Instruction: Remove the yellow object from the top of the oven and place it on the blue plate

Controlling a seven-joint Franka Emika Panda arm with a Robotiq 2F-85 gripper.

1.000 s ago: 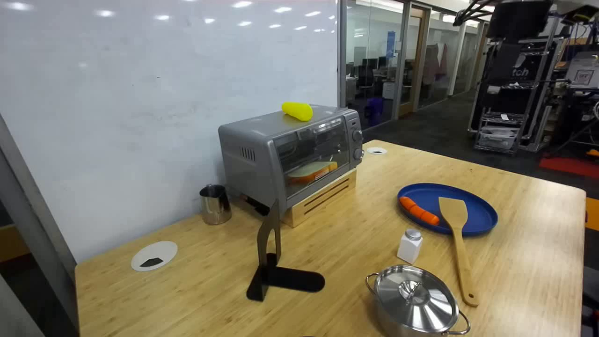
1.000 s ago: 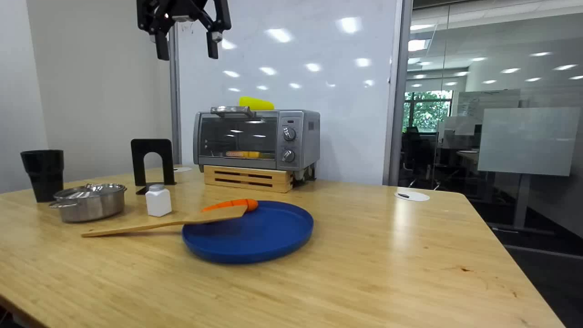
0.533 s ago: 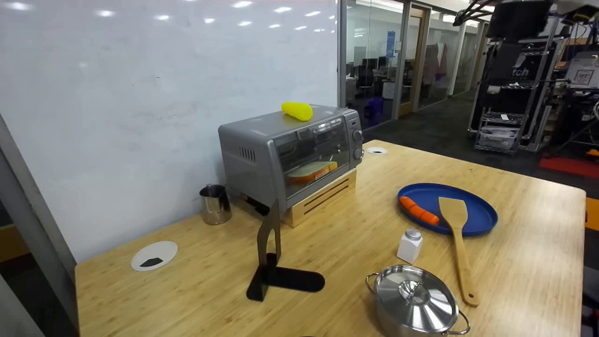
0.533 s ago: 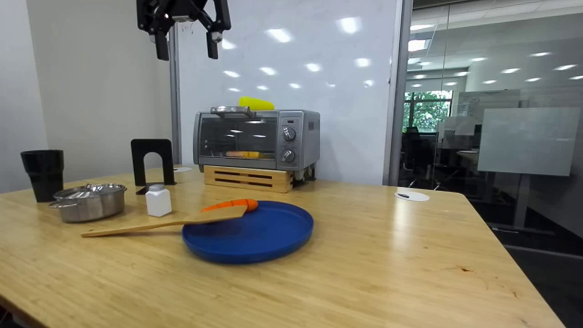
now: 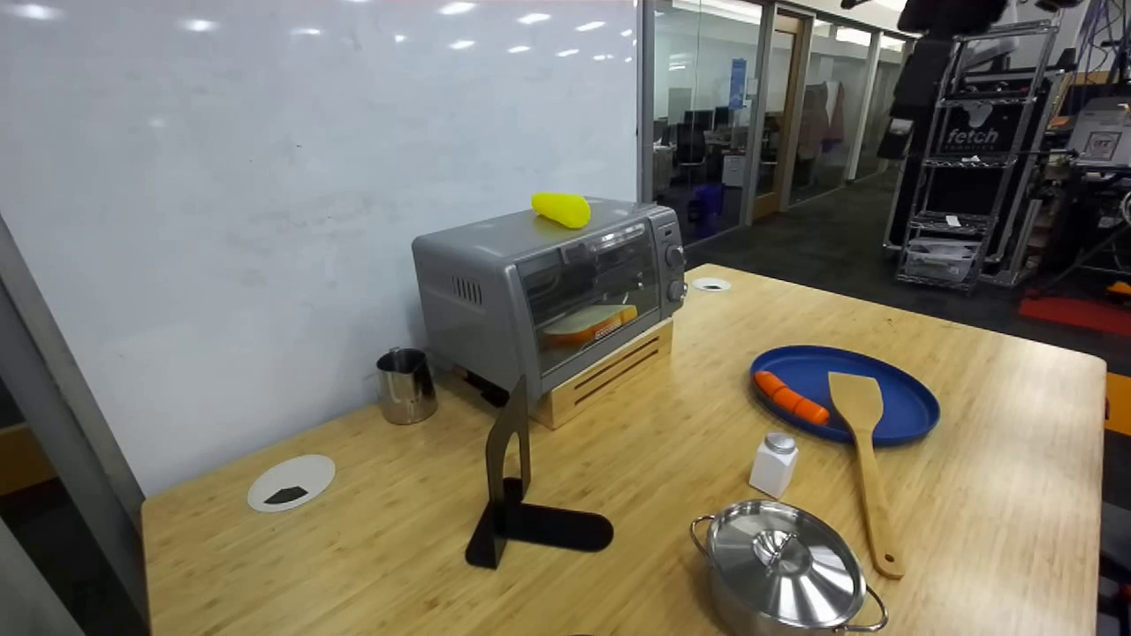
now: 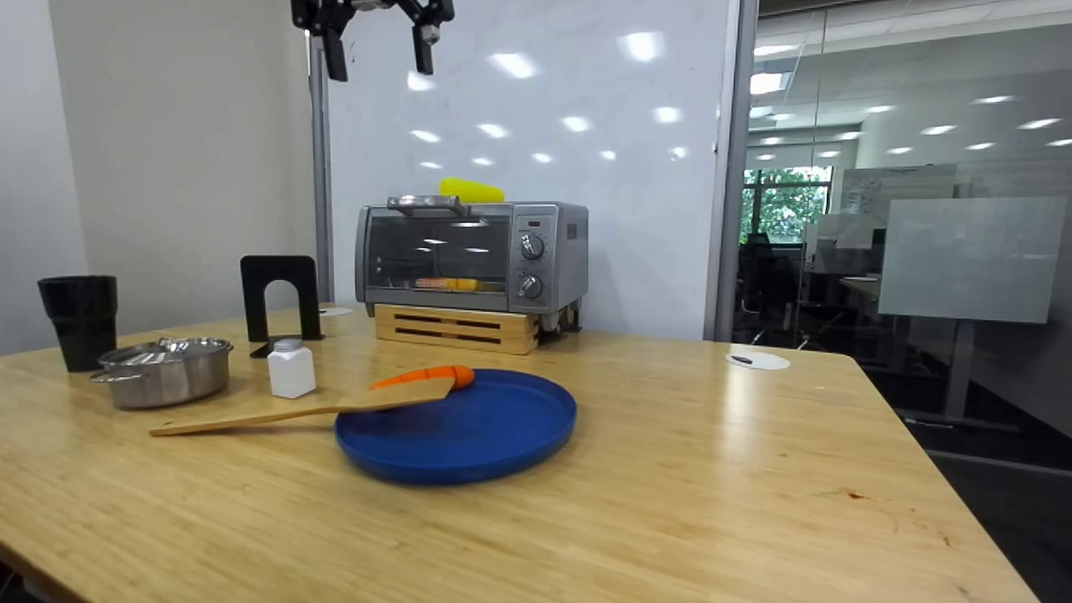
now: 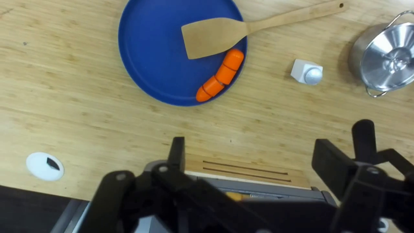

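Observation:
The yellow object [image 5: 562, 210] lies on top of the silver-grey oven [image 5: 477, 296]. It also shows there [image 6: 471, 191] in an exterior view, behind the oven's door handle. In the wrist view the oven's front edge [image 7: 218, 183] is partly covered by the gripper, and the yellow object is hidden. The blue plate [image 5: 910, 402] lies on the table in front of the oven, also in the wrist view [image 7: 155, 48]. My gripper [image 6: 380, 67] is open and empty, high above the table, well above the oven's height. Its spread fingers show in the wrist view [image 7: 250, 142].
An orange carrot-like item [image 7: 220, 76] and a wooden spatula [image 7: 210, 37] lie on the plate. A white shaker [image 5: 774, 464], a lidded steel pot [image 5: 786, 565], a black bookend [image 5: 508, 495], a steel pitcher [image 5: 406, 389] and a black cup [image 6: 82, 322] stand around. The oven sits on a wooden stand [image 6: 456, 328].
My gripper has moved up and to the right in an exterior view during the last half second. It stays open. The yellow object, oven and plate have not moved.

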